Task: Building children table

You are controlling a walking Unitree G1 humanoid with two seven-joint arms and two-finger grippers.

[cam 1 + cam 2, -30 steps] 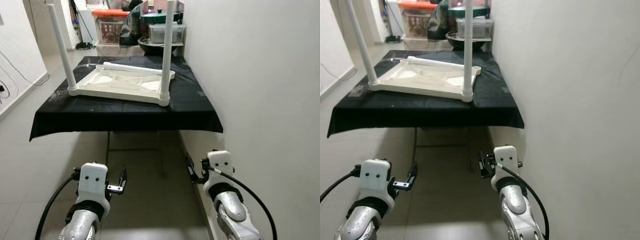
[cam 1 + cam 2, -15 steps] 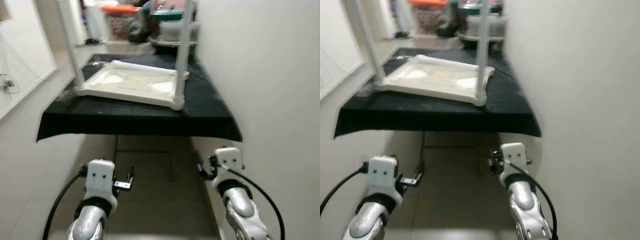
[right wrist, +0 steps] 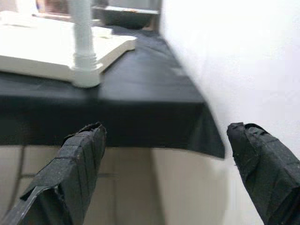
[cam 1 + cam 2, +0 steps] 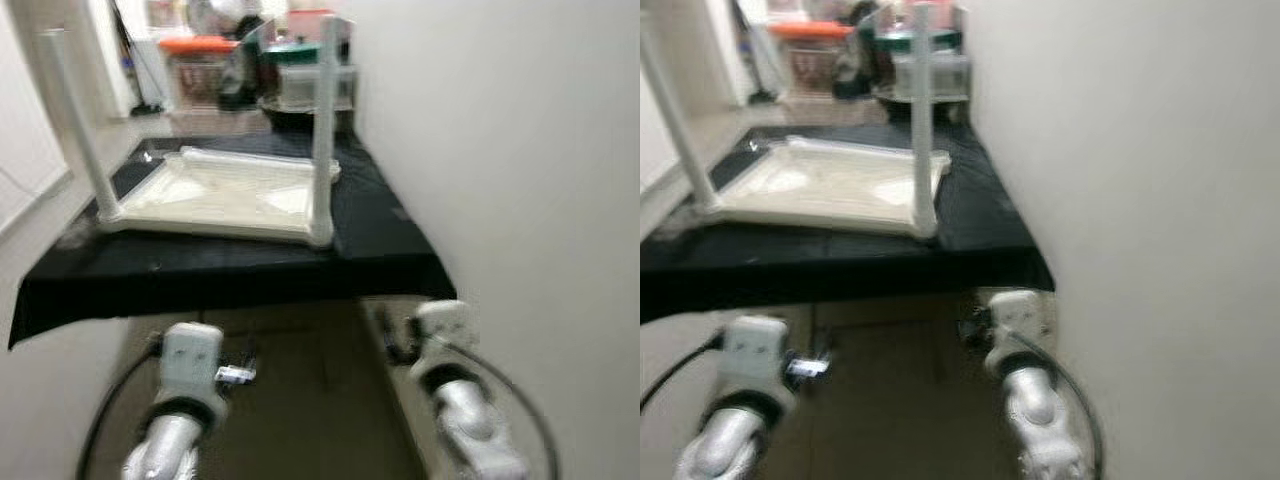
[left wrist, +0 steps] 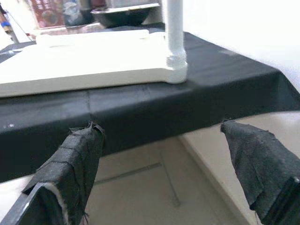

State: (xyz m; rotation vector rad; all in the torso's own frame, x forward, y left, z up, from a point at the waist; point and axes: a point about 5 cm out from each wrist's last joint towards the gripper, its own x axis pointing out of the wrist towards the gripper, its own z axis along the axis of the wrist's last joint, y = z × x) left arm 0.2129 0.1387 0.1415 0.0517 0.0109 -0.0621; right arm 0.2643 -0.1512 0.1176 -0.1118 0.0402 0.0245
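No brand, label or writing is legible on any item; the head views are blurred.

The white tabletop (image 4: 215, 195) lies upside down on the counter (image 4: 380, 235), in the upper centre of the frame. It is a rimmed, ribbed, plastic-looking rectangular panel with rounded corners. Two round white legs stand upright from its near corners: the near-left leg (image 4: 78, 130) and the near-right leg (image 4: 323, 130). A loose white leg (image 4: 255, 158) lies across the far edge of the panel. The counter carries a matte black cloth that hangs over its front edge.

My left pincer (image 5: 164, 164) hangs in the lower left of the frame, in front of the counter edge and higher than the counter top. Its fingers (image 5: 75, 159), wrapped in coarse black fabric tape, stand wide apart and hold nothing.

My right pincer (image 3: 166, 164) hangs at lower centre-right, beside the plain white wall (image 4: 520, 150). Its taped fingers (image 3: 79, 159) are likewise spread wide and empty.

Storage bins (image 4: 195, 60) and a dark bowl (image 4: 290, 100) stand beyond the counter.
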